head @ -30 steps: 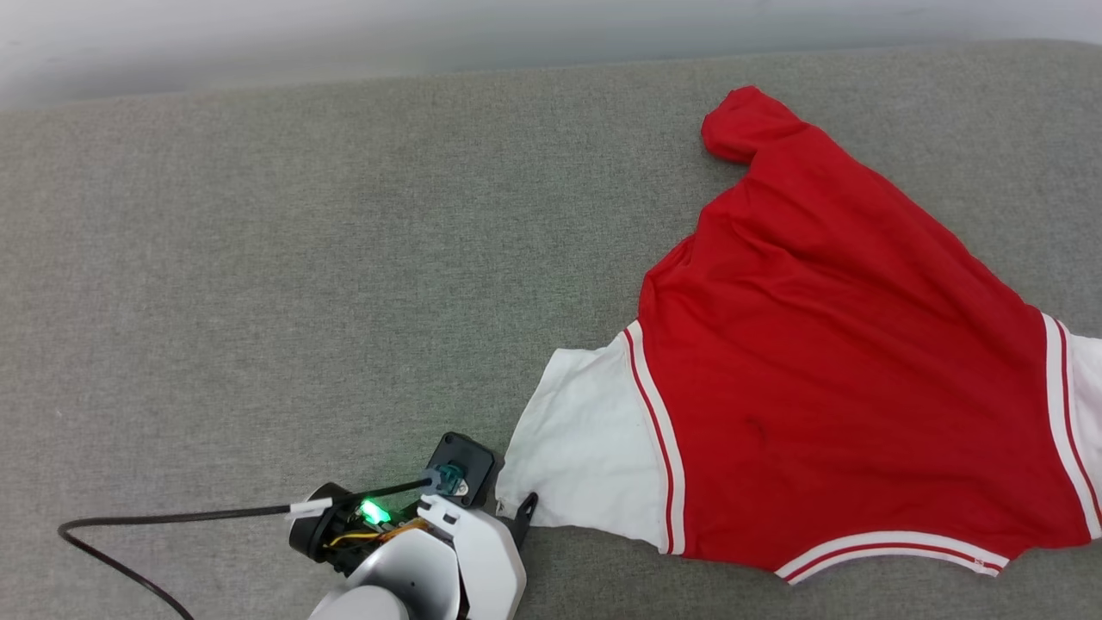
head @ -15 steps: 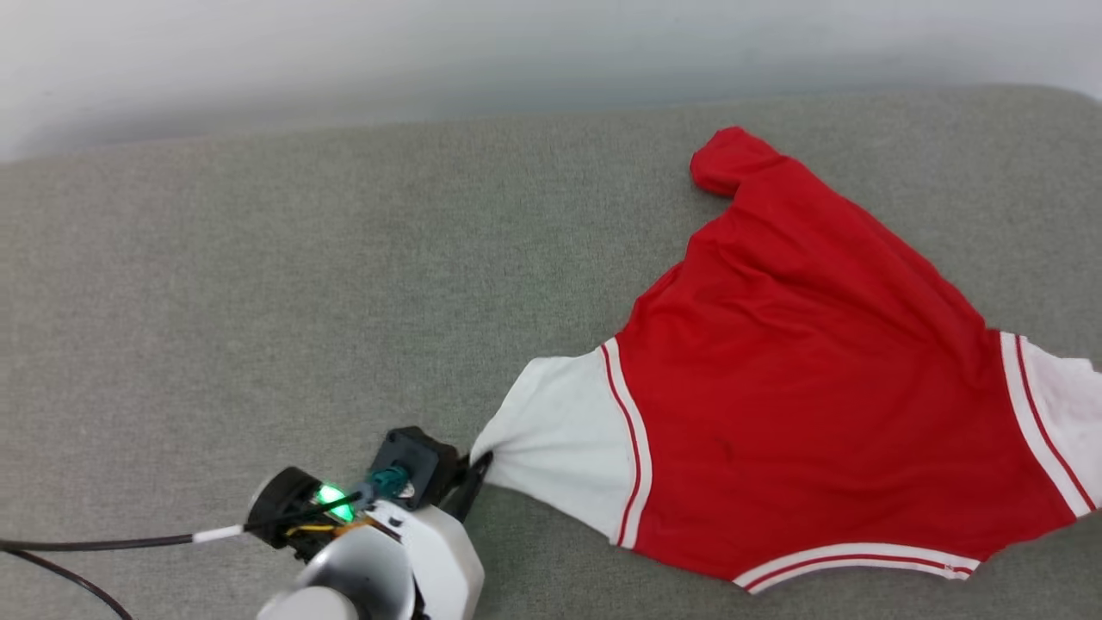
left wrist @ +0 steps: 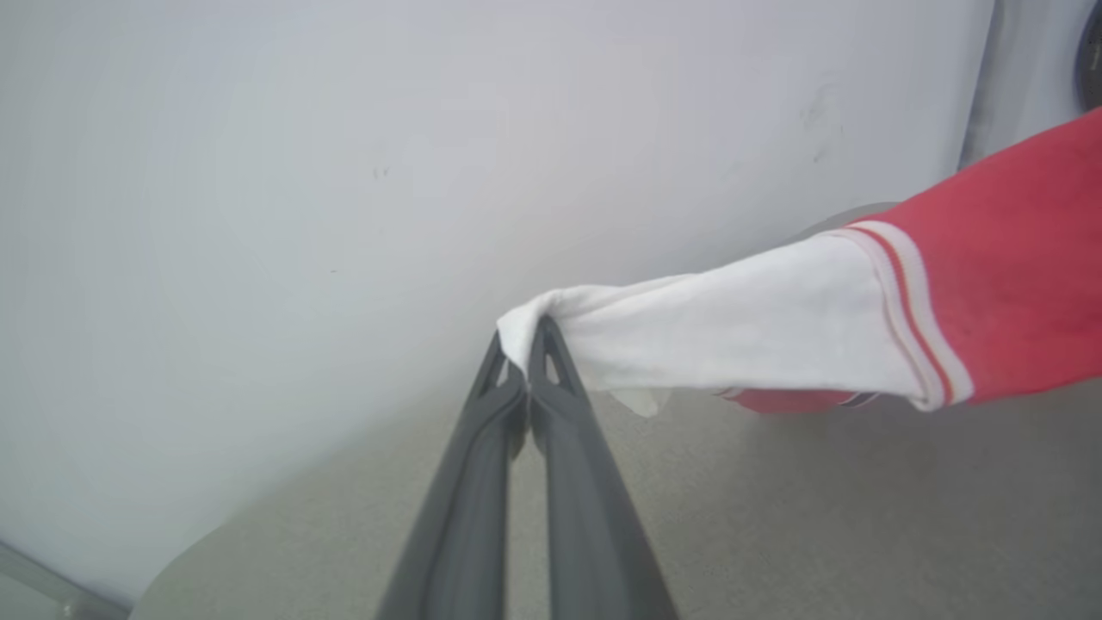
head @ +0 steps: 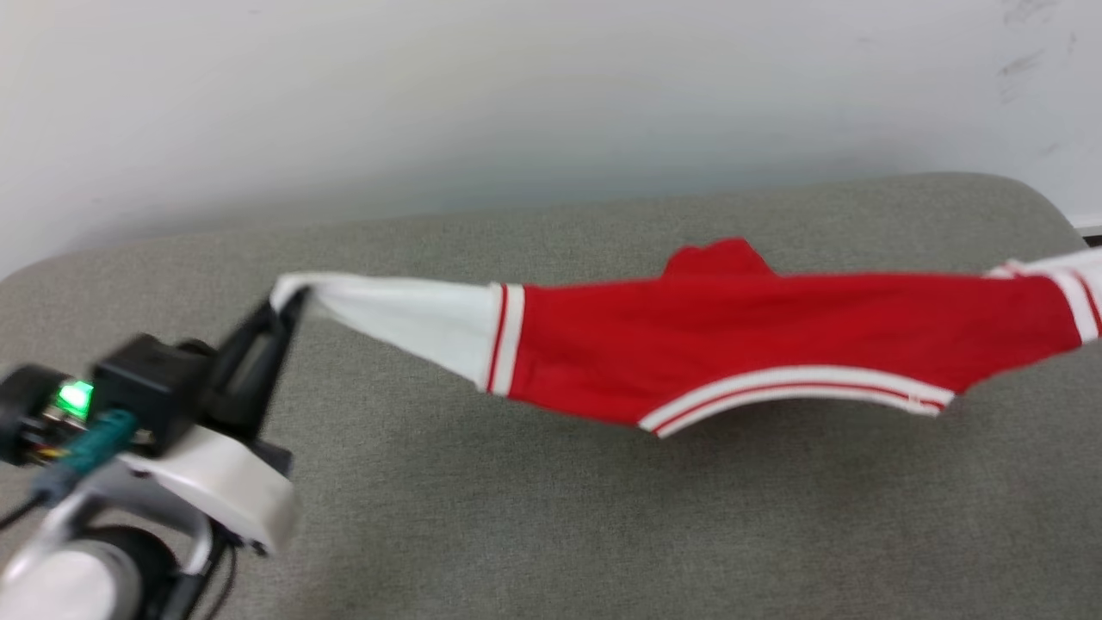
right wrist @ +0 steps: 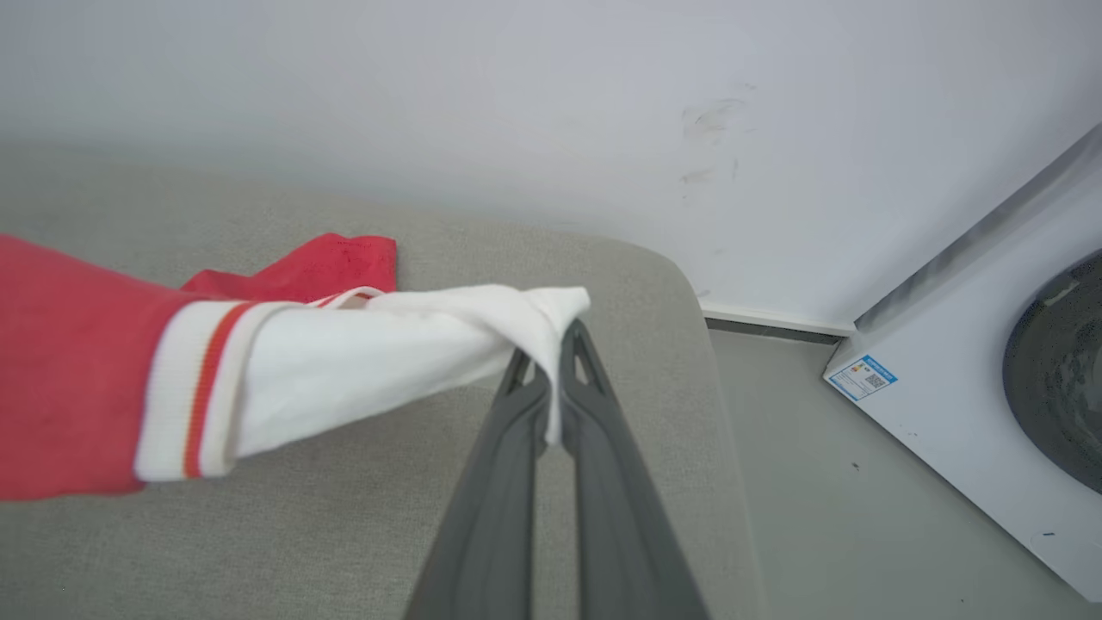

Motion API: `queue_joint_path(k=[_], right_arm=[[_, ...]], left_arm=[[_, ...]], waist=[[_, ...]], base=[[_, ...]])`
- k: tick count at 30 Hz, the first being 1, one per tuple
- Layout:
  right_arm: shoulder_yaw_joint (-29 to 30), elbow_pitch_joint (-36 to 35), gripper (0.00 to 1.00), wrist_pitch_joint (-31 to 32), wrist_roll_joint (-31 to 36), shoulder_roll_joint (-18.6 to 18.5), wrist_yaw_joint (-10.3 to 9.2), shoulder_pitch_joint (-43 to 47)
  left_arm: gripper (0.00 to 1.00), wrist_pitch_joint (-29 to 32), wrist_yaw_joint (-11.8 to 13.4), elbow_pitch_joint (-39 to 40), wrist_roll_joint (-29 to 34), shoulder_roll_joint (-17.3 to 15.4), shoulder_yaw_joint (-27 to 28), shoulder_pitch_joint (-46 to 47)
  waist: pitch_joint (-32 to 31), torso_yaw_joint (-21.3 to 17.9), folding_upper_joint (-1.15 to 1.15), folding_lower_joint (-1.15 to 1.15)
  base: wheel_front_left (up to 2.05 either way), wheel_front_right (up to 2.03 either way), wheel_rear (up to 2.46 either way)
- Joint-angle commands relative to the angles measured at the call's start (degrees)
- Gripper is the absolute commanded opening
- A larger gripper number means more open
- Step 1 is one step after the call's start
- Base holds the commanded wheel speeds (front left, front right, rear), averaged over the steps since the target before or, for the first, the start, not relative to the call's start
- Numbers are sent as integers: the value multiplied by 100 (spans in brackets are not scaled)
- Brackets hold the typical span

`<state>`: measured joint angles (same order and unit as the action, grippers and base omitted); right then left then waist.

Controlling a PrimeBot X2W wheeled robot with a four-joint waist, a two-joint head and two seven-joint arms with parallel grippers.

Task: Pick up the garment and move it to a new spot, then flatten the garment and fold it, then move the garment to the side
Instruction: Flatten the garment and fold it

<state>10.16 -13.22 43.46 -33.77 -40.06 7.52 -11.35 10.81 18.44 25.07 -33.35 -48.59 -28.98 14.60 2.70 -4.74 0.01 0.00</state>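
Nearest in the head view, at the lower left: a pale wrist housing (head: 215, 491) with a lit green light (head: 76, 398), all blurred. Just ahead of it, the left gripper (head: 288, 303), dark fingers pressed together on the very tip of a white sleeve (head: 405, 320). Same grip along the fingers in the left wrist view: tips closed flat on a bunched fold of white cloth, with no gap between them.

In the right wrist view, the right gripper (right wrist: 555, 349) likewise clamped tight, pinching the end of the other white sleeve (right wrist: 379, 362), cloth draped over one fingertip.

Between the two pincers, the garment (head: 732, 344): red body, white sleeves, red-and-white striped bands at the sleeve seams. Lifted off the grey cushion (head: 516, 517) and stretched sideways in a taut band, sagging a little in the middle, with its shadow on the cushion below. Along the lower edge, a curved striped neckline trim (head: 792, 386).

Farther back, a red fold of the hem (head: 719, 256) down on the cushion behind the lifted part.

Beyond the cushion's rounded far edge, a plain white wall (head: 516, 103) with faint scuff marks. Off the cushion's end in the right wrist view, grey floor (right wrist: 792, 482) and a white appliance (right wrist: 973, 405) with a dark round door and a small blue-and-white label (right wrist: 861, 377)
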Motion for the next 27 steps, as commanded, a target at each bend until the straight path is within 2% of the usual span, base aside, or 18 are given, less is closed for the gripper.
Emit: queue_joint_path(k=[1, 7, 12, 14, 19, 24, 27], right_arm=[[51, -86, 0, -36, -78, -52, -6, -190], [221, -327, 0, -165, -582, 21, -6, -1073], [67, -237, 0, -485, -776, -164, -6, -1888], [-45, -166, 0, -671, -801, -225, -6, -2208], [-440, 138, 0, -1059, -756, -312, -6, -3128], [-813, 488, 0, -1314, -525, -321, -6, -4019], [-1051, 784, 0, -1502, -340, -262, -6, -4573]], left_arm=[[0, -72, 51, 106, 20, -101, 141, 91], [0, -285, 230, 598, -64, -509, 995, 484], [0, -288, 336, 812, -10, -809, 1611, 1054], [0, -253, 283, 851, -23, -909, 1763, 1372], [0, -104, 0, 597, -107, -1039, 1918, 2363], [0, -27, -465, -91, -294, -847, 1735, 3555], [0, -31, -754, -681, -192, -696, 1545, 4357]], waist=[[-67, -21, -1, 0], [-72, -26, -1, 0], [146, -28, -1, 0], [268, -19, -1, 0], [667, -39, -1, 0], [1192, -36, -1, 0], [1580, -49, -1, 0]], base=[[0, 0, 0], [0, 0, 0], [0, 0, 0], [0, 0, 0], [0, 0, 0], [0, 0, 0], [0, 0, 0]])
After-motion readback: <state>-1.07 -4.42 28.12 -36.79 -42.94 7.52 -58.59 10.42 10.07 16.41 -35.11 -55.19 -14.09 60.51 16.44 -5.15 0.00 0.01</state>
